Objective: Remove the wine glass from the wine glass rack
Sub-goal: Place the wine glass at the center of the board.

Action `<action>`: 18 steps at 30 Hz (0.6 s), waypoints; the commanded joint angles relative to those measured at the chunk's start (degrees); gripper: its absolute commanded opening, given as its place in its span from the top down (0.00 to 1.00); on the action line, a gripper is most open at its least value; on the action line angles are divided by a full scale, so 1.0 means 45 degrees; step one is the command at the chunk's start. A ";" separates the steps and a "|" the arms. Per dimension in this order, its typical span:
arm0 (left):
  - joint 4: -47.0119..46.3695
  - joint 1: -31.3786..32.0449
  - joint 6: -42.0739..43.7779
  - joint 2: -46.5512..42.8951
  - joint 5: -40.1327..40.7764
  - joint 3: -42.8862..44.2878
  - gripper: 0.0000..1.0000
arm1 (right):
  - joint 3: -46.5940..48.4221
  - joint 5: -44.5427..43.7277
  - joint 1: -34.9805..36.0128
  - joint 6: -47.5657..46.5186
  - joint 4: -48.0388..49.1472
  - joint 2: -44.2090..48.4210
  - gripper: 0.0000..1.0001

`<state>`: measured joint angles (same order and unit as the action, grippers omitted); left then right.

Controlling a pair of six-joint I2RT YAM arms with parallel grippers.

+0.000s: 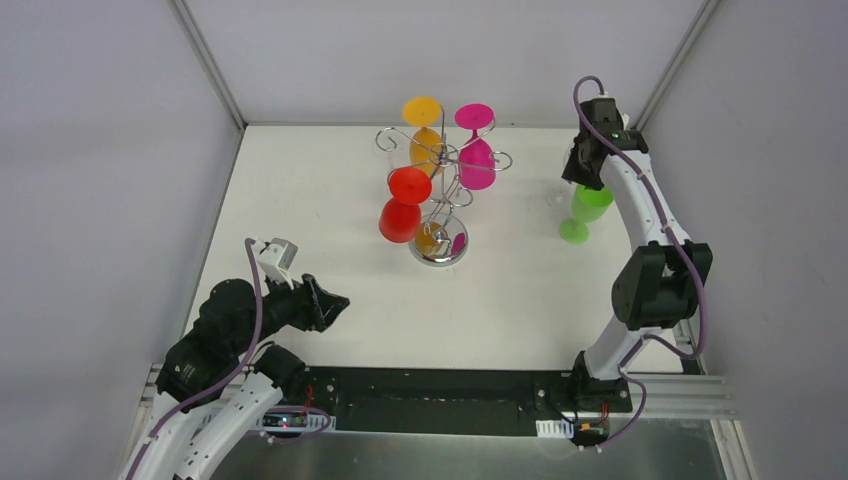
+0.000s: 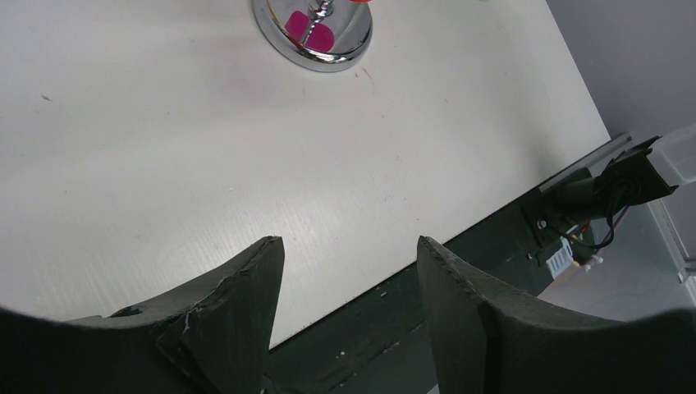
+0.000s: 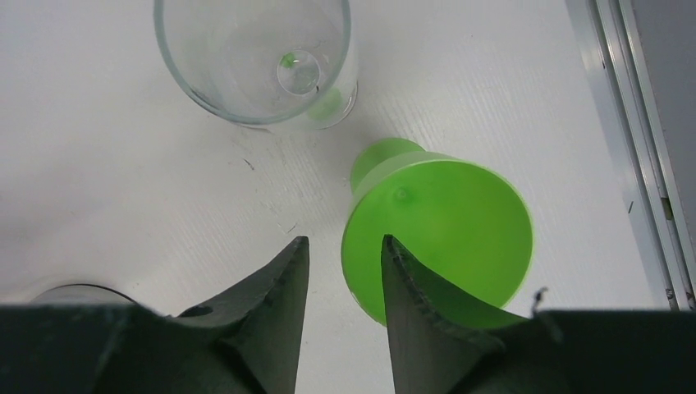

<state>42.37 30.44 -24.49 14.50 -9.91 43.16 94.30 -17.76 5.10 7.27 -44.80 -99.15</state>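
- The wire rack (image 1: 441, 165) stands mid-table on its round shiny base (image 1: 438, 247).
- Three glasses hang upside down from its curled arms: an orange glass (image 1: 424, 140) at the back left, a pink glass (image 1: 477, 160) at the back right and a red glass (image 1: 401, 215) at the front left.
- A green glass (image 1: 585, 210) stands on the white table (image 1: 300, 200), well apart from the rack, towards the right edge.
- The right gripper (image 1: 585, 182) hangs just above its bowl; how its jaws stand cannot be told here.
- The left gripper (image 1: 335, 305) hangs well above the table near the front left, touching nothing.

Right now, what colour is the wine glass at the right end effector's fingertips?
Bright green; the wine glass shows best in the right wrist view.
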 commanded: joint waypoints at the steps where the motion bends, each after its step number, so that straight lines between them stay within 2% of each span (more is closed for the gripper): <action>1: -0.0289 0.0093 0.0087 -0.0090 0.0191 -0.0084 0.38 | 0.0798 -0.0217 0.0011 0.0171 -0.0372 0.1237 0.59; 9: -0.0303 0.0092 -0.0489 -0.0357 0.1202 0.0379 0.35 | 0.0286 0.1249 0.0257 0.0573 -0.0424 0.3059 0.49; 14: -0.0353 0.0091 -0.0807 0.0471 0.1396 0.1264 0.35 | -0.1187 0.2705 0.0282 0.1451 0.0470 0.4798 0.40; 18: -0.0499 0.0092 -0.1253 0.1058 0.1376 0.1843 0.33 | -0.1673 0.4279 0.0272 0.2083 0.0770 0.5531 0.38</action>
<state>42.44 30.44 -27.35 16.51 -5.32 47.92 88.66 -7.29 6.15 12.25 -44.42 -77.23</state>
